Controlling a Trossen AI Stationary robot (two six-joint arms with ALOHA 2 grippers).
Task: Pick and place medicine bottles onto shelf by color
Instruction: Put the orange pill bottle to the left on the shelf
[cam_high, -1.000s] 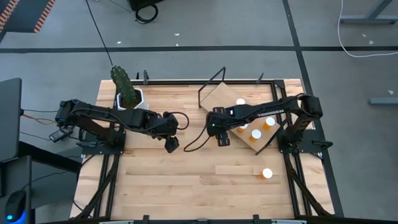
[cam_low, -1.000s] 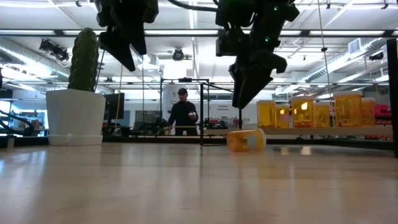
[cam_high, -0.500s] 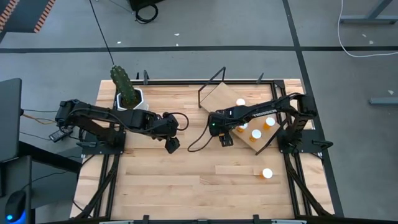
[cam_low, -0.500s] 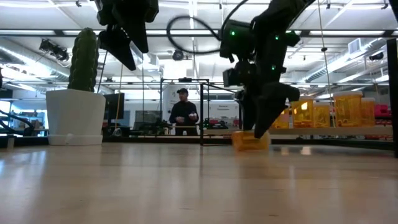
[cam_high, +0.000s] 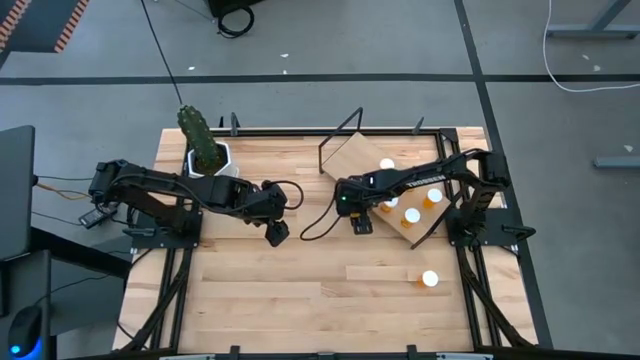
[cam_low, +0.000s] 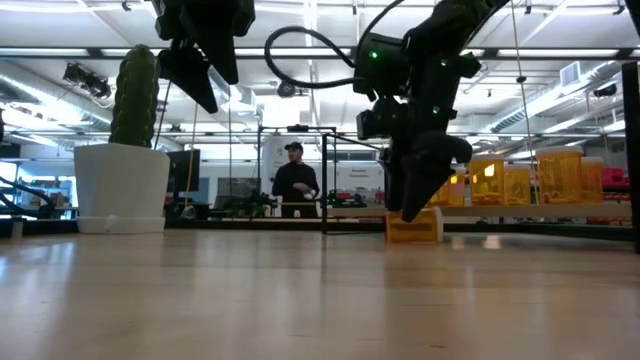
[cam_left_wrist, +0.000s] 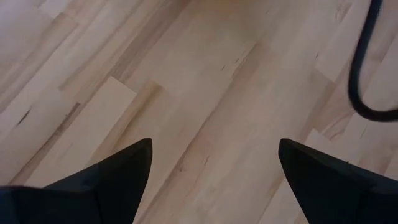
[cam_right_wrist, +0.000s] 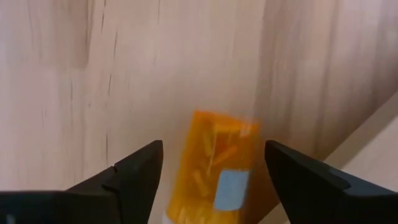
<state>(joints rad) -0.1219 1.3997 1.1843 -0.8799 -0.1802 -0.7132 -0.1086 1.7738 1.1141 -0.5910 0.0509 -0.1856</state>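
Right claw (cam_right_wrist: 211, 180) has dropped lower around the lying orange bottle (cam_right_wrist: 217, 168), fingers spread wide, not gripping; left claw (cam_high: 277, 231) open, idle.

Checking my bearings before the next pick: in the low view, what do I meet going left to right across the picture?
White plant pot with the cactus → left gripper raised high → person in the room behind → right gripper down at an orange bottle → row of orange bottles on the shelf.
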